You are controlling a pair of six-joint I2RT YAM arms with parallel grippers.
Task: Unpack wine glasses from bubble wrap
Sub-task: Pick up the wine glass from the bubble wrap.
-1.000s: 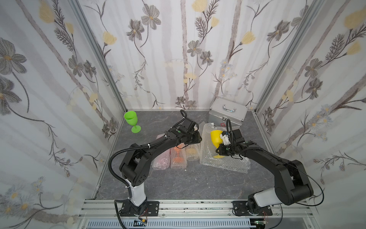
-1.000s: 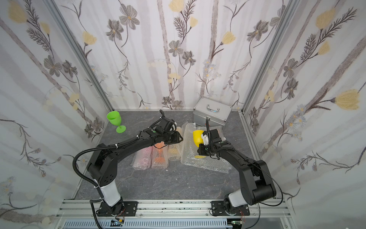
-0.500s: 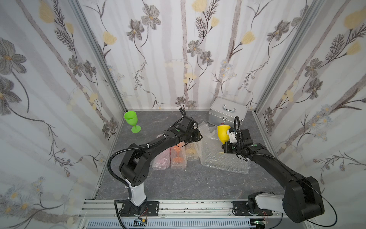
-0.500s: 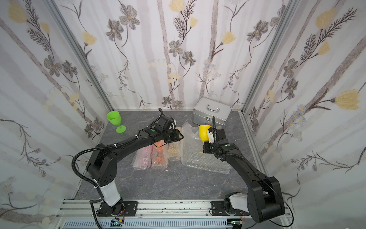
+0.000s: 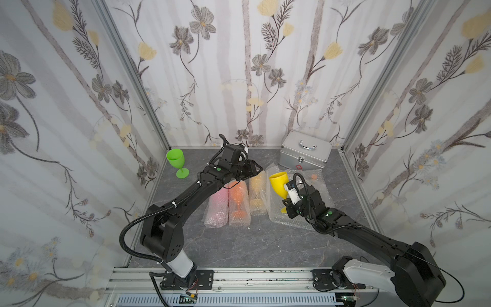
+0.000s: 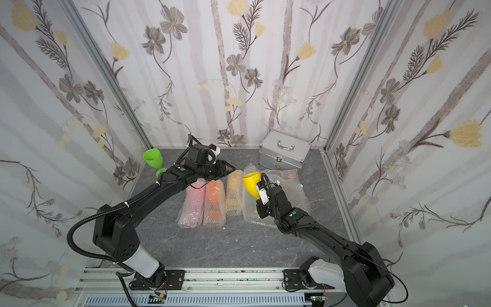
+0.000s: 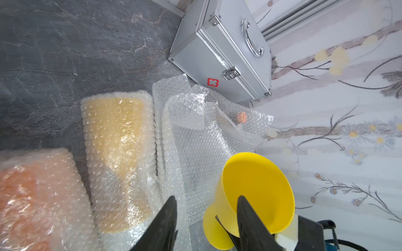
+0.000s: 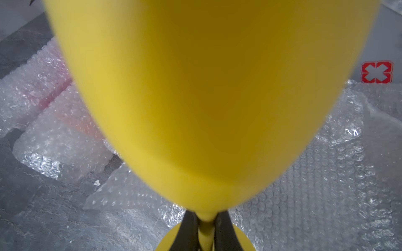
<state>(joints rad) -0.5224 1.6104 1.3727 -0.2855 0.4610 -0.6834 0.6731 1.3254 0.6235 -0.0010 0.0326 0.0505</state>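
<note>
Both top views look down from high at 6 o'clock, sharing the table (image 5: 252, 247). Wrist views, close, share the yellow goblet (image 7: 256, 184).

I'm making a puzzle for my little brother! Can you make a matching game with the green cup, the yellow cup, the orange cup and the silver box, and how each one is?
Things:
1 green goblet
2 yellow goblet
3 orange goblet
4 silver case

States:
A rolled in bubble wrap
B standing free, upright
C held by the right gripper
D shut, farthest back

Pairs: 1-B, 2-C, 3-A, 4-D
</note>
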